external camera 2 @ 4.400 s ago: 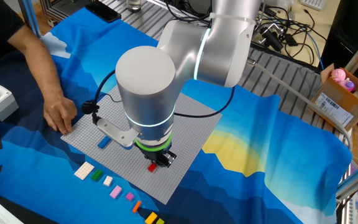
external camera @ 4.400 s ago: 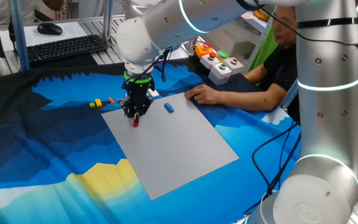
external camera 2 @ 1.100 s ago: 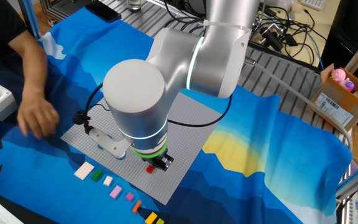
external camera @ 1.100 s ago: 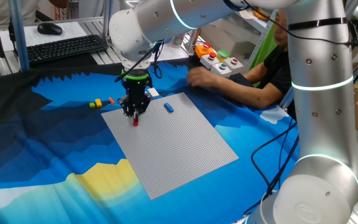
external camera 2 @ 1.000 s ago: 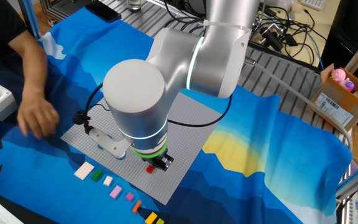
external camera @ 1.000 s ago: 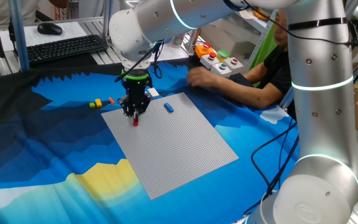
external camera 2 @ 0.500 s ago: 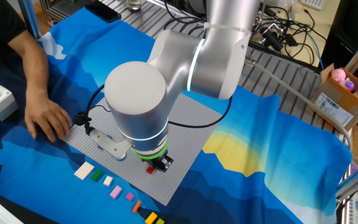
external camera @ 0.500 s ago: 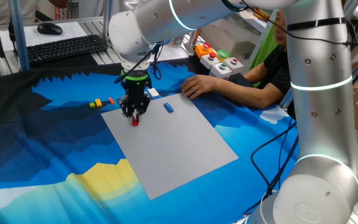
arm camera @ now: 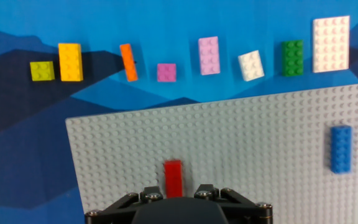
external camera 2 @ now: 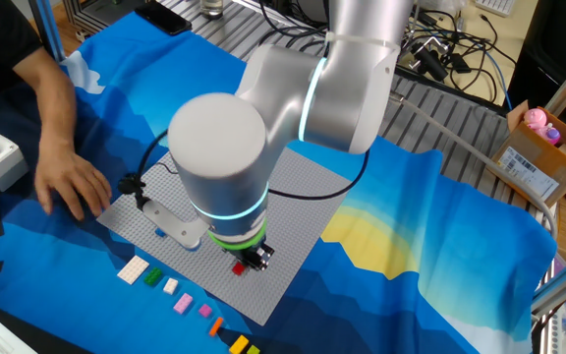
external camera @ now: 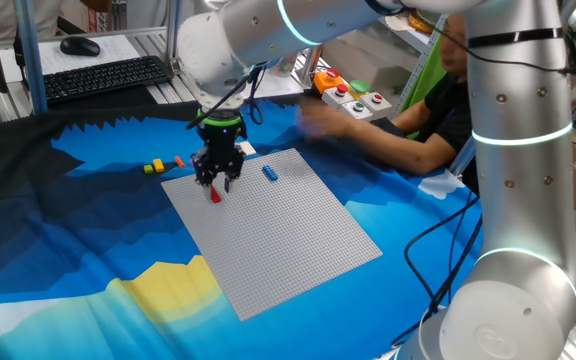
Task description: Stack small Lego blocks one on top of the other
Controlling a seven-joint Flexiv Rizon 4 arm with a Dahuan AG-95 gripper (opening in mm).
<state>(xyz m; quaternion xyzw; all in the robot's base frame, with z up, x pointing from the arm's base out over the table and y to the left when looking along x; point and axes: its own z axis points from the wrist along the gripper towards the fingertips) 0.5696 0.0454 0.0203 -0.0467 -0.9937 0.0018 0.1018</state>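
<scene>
The gripper [external camera: 216, 182] hangs just above the grey studded baseplate [external camera: 288, 235], pointing steeply down. Its fingers [external camera: 208, 180] stand apart and hold nothing. Below them the red brick [arm camera: 173, 178] sits on the baseplate near one edge, free of the fingers; in the hand view it lies straight ahead of the gripper body. A blue brick [arm camera: 340, 148] sits on the same plate, well apart from the red one.

Beyond the plate's edge, on the blue cloth [arm camera: 17, 137] that covers the worktop, the other small bricks lie in a loose row: lime [arm camera: 42, 71], yellow [arm camera: 70, 61], orange [arm camera: 128, 62], a small pink square [arm camera: 166, 72], a longer pale pink one [arm camera: 209, 55], white [arm camera: 251, 65], green [arm camera: 293, 58] and a larger white plate [arm camera: 330, 43]. None is stacked on another.

A person's hand [external camera 2: 72, 185] is moving near the far corner of the baseplate.
</scene>
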